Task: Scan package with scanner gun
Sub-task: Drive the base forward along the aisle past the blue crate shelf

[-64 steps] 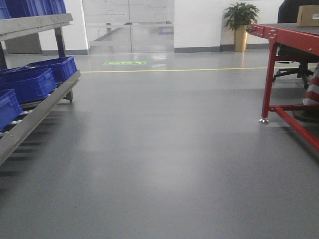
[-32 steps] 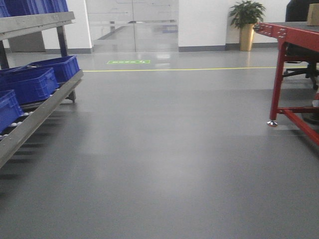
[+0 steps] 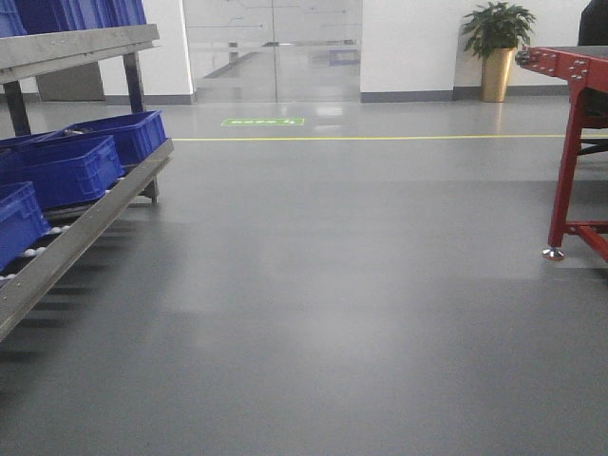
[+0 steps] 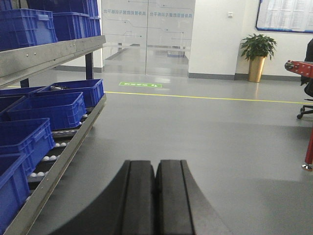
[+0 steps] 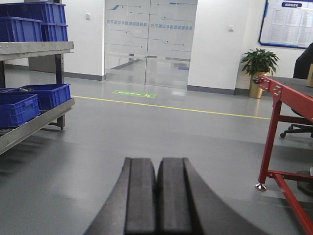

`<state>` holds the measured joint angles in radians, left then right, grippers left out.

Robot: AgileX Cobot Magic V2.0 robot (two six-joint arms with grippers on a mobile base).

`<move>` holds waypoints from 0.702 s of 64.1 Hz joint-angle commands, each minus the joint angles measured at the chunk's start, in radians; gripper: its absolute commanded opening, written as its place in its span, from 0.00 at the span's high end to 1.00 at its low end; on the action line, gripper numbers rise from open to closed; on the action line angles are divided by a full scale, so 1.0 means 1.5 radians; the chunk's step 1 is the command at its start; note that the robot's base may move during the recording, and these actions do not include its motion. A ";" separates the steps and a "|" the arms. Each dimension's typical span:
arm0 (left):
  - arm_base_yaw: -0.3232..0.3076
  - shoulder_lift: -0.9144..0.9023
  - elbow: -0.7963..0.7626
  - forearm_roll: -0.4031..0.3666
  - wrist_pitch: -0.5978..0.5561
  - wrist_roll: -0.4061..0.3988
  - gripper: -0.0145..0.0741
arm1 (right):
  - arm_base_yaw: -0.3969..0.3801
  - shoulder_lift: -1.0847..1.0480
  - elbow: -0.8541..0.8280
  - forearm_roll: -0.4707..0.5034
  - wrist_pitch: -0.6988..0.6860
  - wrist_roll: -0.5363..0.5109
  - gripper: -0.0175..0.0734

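Observation:
Neither the package nor the scanner gun shows in any view. In the left wrist view my left gripper (image 4: 156, 164) is shut, its black pads pressed together with nothing between them, hanging over bare grey floor. The right wrist view shows my right gripper (image 5: 157, 160) the same way, shut and empty above the floor. A thin tan sliver (image 5: 310, 74) sits on the red table at the frame's right edge; I cannot tell what it is.
A metal roller rack (image 3: 85, 228) with several blue crates (image 3: 62, 171) runs along the left. A red-framed table (image 3: 570, 71) stands at the right, with its foot (image 3: 551, 253) on the floor. A potted plant (image 3: 496, 43) and glass doors (image 3: 271, 47) are at the back wall.
The front view has swung left. The red table has slid toward the right edge, and the cardboard box on it has left the frame. The rack has shifted right.

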<state>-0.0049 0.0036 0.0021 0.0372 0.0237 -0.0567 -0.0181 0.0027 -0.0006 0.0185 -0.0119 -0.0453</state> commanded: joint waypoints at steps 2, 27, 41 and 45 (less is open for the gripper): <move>-0.003 -0.002 -0.001 0.000 -0.011 -0.003 0.96 | 0.001 -0.002 0.000 -0.003 -0.012 -0.001 0.99; -0.003 -0.002 -0.001 0.000 -0.011 -0.003 0.96 | 0.001 -0.002 0.000 -0.003 -0.012 -0.001 0.99; -0.003 -0.002 -0.001 0.000 -0.011 -0.003 0.96 | 0.001 -0.002 0.000 -0.003 -0.012 -0.001 0.99; -0.003 -0.002 -0.001 0.000 -0.011 -0.003 0.96 | 0.001 -0.002 0.000 -0.003 -0.012 -0.001 0.99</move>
<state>-0.0049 0.0036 0.0021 0.0372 0.0237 -0.0567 -0.0181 0.0027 -0.0006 0.0185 -0.0119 -0.0453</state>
